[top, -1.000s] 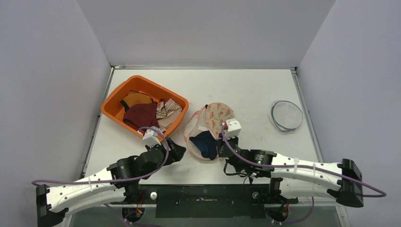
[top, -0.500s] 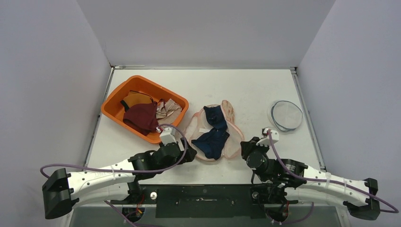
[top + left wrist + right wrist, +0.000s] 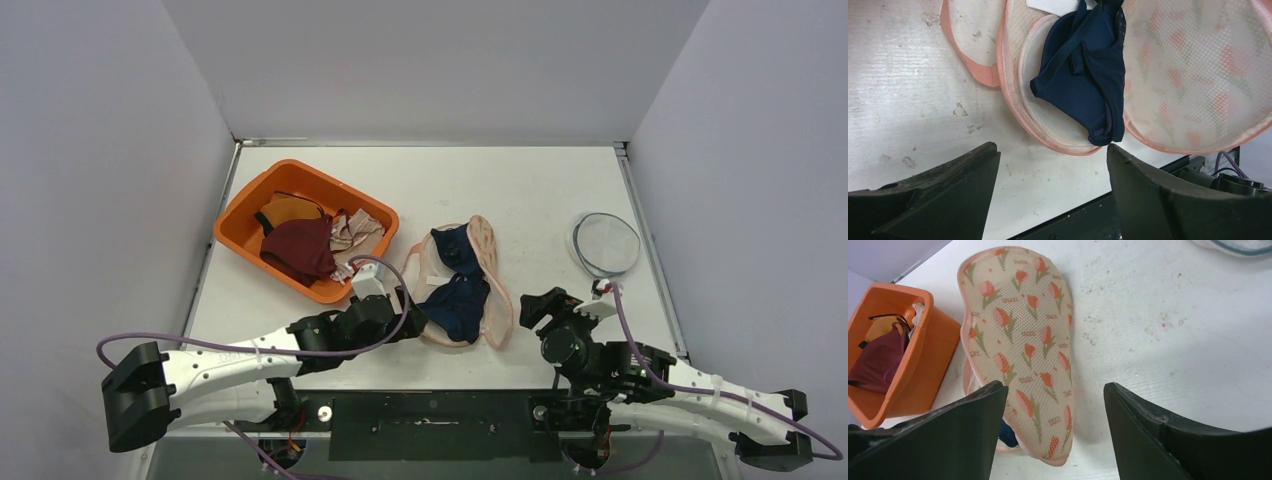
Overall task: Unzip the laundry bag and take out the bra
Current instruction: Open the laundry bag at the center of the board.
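So the pink mesh laundry bag (image 3: 497,310) lay flipped open just right of the orange basket (image 3: 300,288), baring the crumpled navy bra (image 3: 455,292) inside for a grab, the left gripper (image 3: 1053,165) spread empty between basket and bag, the right gripper (image 3: 1053,405) likewise splayed, holding nothing.

This is a robotics lab test cell, not a home. A scuffed white table (image 3: 520,190) fills the middle of the top view, boxed in at left, back and right by bare pale partition walls (image 3: 430,60). Along the bottom edge the left arm (image 3: 230,365) and right arm (image 3: 680,400) are bolted to a black metal rail (image 3: 430,425) and trail purple cables (image 3: 625,325), while the orange basket (image 3: 240,215) at left centre and the mesh laundry bag (image 3: 483,240) at mid-frame look like staged props.
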Controlling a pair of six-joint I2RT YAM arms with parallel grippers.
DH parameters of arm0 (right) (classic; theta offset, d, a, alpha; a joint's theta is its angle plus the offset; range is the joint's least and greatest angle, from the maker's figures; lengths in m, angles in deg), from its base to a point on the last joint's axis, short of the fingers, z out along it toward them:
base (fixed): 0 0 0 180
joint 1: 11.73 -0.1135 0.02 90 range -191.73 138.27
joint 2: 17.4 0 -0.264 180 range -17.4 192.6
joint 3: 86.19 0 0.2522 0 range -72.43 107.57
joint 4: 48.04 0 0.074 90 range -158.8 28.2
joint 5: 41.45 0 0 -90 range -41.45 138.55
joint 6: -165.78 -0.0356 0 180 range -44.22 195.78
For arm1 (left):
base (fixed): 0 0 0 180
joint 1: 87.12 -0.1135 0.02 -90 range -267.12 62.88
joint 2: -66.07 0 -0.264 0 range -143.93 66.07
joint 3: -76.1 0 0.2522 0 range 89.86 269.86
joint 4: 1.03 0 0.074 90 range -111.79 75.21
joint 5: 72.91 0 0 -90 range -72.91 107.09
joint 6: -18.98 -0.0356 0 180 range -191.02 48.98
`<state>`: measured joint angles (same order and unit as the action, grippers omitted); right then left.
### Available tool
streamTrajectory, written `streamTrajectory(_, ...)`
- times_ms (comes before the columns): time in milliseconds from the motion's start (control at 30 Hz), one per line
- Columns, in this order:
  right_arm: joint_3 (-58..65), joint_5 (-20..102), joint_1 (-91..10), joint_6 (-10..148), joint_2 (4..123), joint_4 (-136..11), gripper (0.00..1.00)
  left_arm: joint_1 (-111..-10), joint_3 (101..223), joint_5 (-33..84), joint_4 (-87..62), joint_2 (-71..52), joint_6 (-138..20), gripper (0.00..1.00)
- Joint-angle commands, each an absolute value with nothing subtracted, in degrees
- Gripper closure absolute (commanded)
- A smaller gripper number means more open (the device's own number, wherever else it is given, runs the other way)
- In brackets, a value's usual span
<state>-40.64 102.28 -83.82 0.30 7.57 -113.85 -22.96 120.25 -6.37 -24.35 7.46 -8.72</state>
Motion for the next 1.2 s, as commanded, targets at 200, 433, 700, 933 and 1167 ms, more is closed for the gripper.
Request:
streamTrajectory(200,-28.3,98.9,-84.2,26.0,19.4,-97.9,0.25,-24.8,123.7,-5.0,-18.0,4.9,-12.3,0.23)
streamTrajectory(433,-28.9,91.4,-84.0,33.3,26.9,-84.7,0.16,-31.3,129.0,3.6,-16.1,-4.4,-14.4,0.24)
streamTrajectory(700,-21.5,80.7,-74.8,37.5,43.5,-82.7,0.17,-31.1,121.5,0.1,-15.2,8.6,-11.8,0.26)
streamTrajectory(933,-17.4,64.4,-70.6,43.2,58.7,-75.6,0.32,-31.0,115.5,-6.0,-25.9,26.6,-8.3,0.27)
streamTrajectory(1167,-13.0,62.8,-75.1,44.8,69.8,-75.8,0.39,-31.4,113.9,-7.7,-31.7,34.5,-7.7,0.27)
